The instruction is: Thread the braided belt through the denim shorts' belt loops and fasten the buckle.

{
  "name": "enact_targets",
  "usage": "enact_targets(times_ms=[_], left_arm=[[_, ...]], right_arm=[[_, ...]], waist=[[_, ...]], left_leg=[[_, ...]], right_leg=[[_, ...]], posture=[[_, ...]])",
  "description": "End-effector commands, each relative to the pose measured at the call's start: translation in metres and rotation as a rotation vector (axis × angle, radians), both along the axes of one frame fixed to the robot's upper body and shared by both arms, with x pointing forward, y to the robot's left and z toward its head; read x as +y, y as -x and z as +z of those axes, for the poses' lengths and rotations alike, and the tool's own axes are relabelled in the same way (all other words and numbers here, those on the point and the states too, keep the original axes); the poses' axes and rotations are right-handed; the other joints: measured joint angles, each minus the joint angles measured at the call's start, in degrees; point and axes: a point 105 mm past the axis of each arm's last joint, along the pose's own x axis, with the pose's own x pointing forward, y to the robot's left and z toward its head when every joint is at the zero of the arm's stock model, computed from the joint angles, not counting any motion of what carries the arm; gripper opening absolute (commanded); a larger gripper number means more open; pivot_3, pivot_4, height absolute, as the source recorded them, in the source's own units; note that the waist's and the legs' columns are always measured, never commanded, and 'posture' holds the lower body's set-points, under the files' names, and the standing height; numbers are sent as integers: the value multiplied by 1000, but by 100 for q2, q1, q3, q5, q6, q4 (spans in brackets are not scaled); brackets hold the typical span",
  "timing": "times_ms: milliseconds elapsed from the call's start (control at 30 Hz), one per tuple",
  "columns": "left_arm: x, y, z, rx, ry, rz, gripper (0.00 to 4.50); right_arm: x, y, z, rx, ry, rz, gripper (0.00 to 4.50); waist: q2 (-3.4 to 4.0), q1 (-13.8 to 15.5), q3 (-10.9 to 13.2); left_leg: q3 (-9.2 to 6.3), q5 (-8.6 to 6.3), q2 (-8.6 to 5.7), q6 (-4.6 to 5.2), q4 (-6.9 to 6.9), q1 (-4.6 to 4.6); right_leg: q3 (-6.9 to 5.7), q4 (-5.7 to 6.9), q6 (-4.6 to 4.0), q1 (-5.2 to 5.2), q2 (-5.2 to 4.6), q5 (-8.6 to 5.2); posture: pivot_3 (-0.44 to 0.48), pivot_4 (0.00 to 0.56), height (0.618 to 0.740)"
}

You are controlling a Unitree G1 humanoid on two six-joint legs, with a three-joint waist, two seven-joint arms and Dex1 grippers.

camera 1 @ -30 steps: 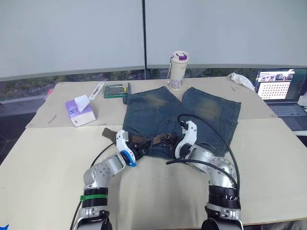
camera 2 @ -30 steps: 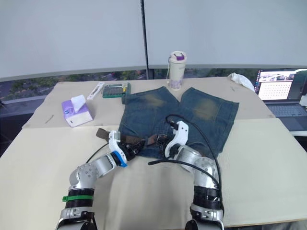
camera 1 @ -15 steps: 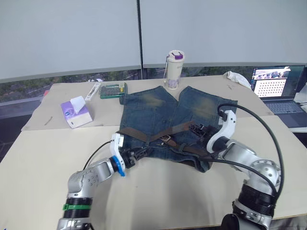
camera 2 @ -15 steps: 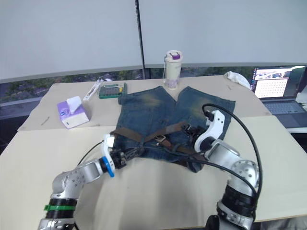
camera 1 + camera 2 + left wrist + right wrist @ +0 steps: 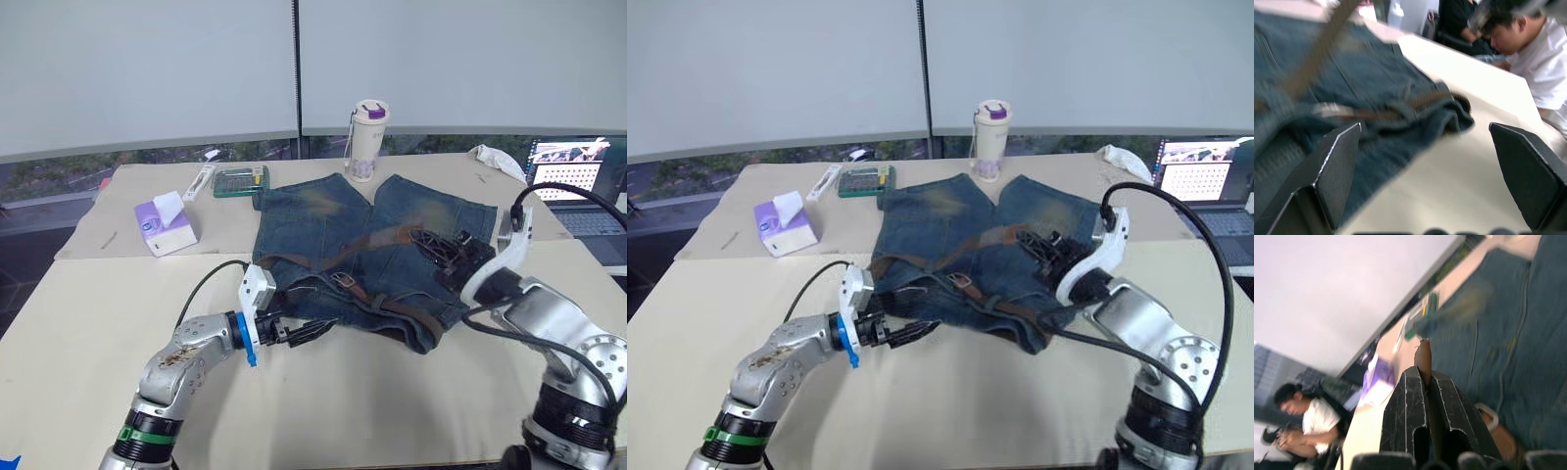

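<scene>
Denim shorts (image 5: 367, 245) lie spread over the middle of the table (image 5: 88, 323), legs pointing to the far edge and the waistband toward the near edge, its right end rumpled into a fold. Across them runs the braided belt (image 5: 392, 305): one stretch follows the waistband through the belt loops (image 5: 345, 281), where a metal buckle shows near the middle, and another stretch rises slantwise over the right leg to the right gripper (image 5: 443, 249). That gripper hovers above the right leg with its two black fingers pinched together on the belt's end (the right wrist view shows the brown tip standing up between them). The left gripper (image 5: 312, 331) sits low at the near edge of the shorts, by the left end of the waistband, its fingers (image 5: 1334, 166) spread wide with nothing between them.

Along the far edge of the table stand a cream tumbler with a purple lid (image 5: 367, 140), a green box (image 5: 240, 182) and a white marker-like tube (image 5: 200, 182). A purple tissue pack (image 5: 165, 223) rests toward the far left corner. At the far right corner are a crumpled white cloth (image 5: 498, 162) and a laptop (image 5: 578, 186) with its screen lit. A person in a white shirt (image 5: 1542, 58) appears in the left wrist view, seated beyond the table.
</scene>
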Motion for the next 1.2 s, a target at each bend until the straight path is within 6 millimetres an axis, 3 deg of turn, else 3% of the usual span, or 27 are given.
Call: enact_targets(times_ms=[33, 200, 367, 467, 667, 767, 1000, 1200], left_arm=[[1, -4, 2, -56, -4, 5, 4467], [5, -10, -15, -79, -57, 13, 4467], [10, -16, -10, -147, -13, 43, 4467], [26, -34, 4, -217, 59, 154, 4467], [55, -57, 3, -295, -9, 312, 4467], [71, -70, 4, -301, -23, 405, 4467], [73, -71, -8, -289, -55, 430, 4467], [72, -74, -6, -267, -35, 440, 4467]], right_arm=[[5, 28, 8, -60, 46, 127, 0], [-10, 36, -16, 19, 191, 124, 0], [-8, 31, -23, 31, 165, 95, 0], [-13, 23, -30, 47, 185, 48, 0], [-18, 12, -34, 46, 196, 2, 0], [-39, 8, -42, 79, 254, -72, 0], [-99, 7, -49, 131, 439, -245, 0], [-98, 10, -47, 106, 557, -216, 0]], waist=[[0, 11, 3], [-12, 32, 24], [-32, 28, 46], [-35, 73, 48], [-35, 90, 48], [-38, 96, 49], [-37, 136, 48], [-37, 112, 48]], left_leg=[[0, 2, -1, 4, 2, -4], [4, 0, 0, 14, 1, 8], [2, -1, 3, 16, 1, 16], [1, -1, 2, 16, 8, 29], [1, -1, -1, 16, 11, 39], [1, -2, -2, 17, 10, 41], [4, -3, -10, 20, 13, 45], [5, -3, -2, 19, 11, 52]], right_leg=[[-1, -1, 1, -1, 1, 0], [-21, -25, 4, 57, 9, -2], [-23, -37, 7, 64, 12, -2], [-22, -37, 10, 62, 10, 3], [-20, -41, 16, 65, 8, 9], [-19, -40, 17, 64, 8, 10], [-18, -41, 22, 69, 4, 14], [-15, -37, 22, 72, 9, 14]], posture=[[0, 150, 740], [0, 150, 740], [0, 150, 740], [0, 150, 740], [0, 150, 740], [0, 150, 740], [0, 150, 740], [0, 150, 740]])
